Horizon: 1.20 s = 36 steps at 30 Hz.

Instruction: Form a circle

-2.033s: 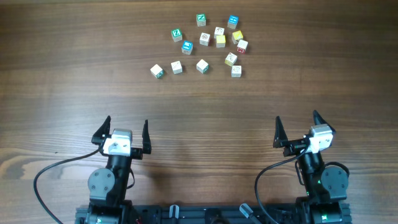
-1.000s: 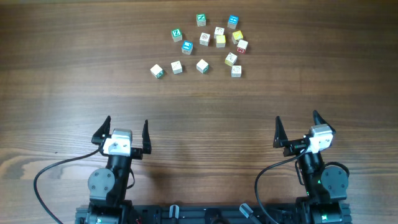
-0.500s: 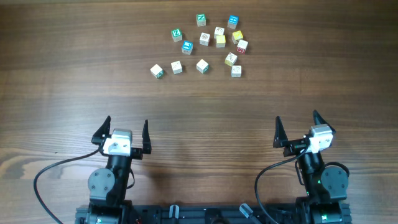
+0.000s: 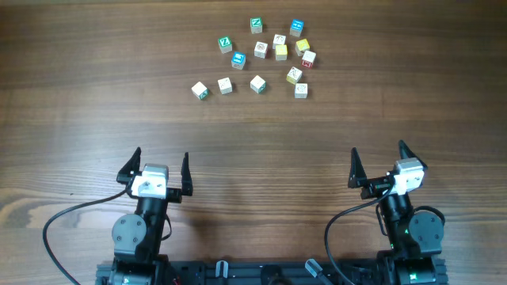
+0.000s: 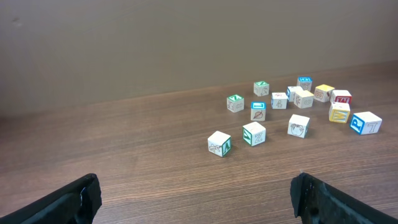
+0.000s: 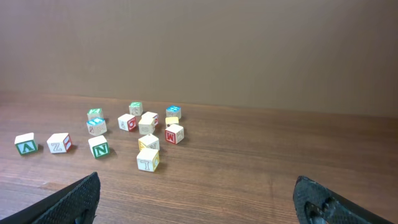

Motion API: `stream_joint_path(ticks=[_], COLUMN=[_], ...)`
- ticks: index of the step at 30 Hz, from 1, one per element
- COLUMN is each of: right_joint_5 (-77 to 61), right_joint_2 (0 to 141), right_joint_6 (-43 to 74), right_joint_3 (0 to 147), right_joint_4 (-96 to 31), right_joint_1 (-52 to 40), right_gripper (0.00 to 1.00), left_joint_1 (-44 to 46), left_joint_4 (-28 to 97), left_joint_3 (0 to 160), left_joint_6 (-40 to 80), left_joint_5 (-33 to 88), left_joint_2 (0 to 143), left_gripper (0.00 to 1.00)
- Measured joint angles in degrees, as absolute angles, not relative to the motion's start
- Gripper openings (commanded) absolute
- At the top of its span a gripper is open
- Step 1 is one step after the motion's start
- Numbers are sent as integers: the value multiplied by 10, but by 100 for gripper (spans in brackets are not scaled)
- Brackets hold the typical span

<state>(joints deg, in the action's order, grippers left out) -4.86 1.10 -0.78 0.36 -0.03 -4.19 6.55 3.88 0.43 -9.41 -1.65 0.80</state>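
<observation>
Several small letter-block cubes lie scattered at the far middle of the wooden table, with white, yellow, green, blue and red faces. They form a loose cluster, and no circle shows. In the left wrist view the nearest cube is well ahead of the fingers. In the right wrist view the nearest is a white and yellow cube. My left gripper is near the front left, open and empty. My right gripper is near the front right, also open and empty. Both are far from the cubes.
The arm bases and black cables sit along the table's front edge. A plain brown wall rises behind the far edge. Bare wood lies between the grippers and the cubes.
</observation>
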Motion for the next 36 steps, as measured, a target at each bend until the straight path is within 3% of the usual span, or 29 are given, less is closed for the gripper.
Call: stream_joint_path(ticks=[24, 30, 36], right_joint_5=[-49, -49, -49], right_joint_2=[11, 11, 11], right_joint_6=[-8, -8, -8], right_joint_3=[4, 4, 4], right_joint_4=[0, 0, 0], right_joint_1=[-42, -42, -42], right_gripper=[100, 100, 100], left_joint_1=[65, 65, 65], left_joint_4=[30, 23, 134], left_joint_3=[4, 39, 213], left_joint_6=[-90, 65, 188], left_joint_5=[-14, 27, 73], left_joint_2=[8, 10, 90], left_gripper=[100, 100, 100])
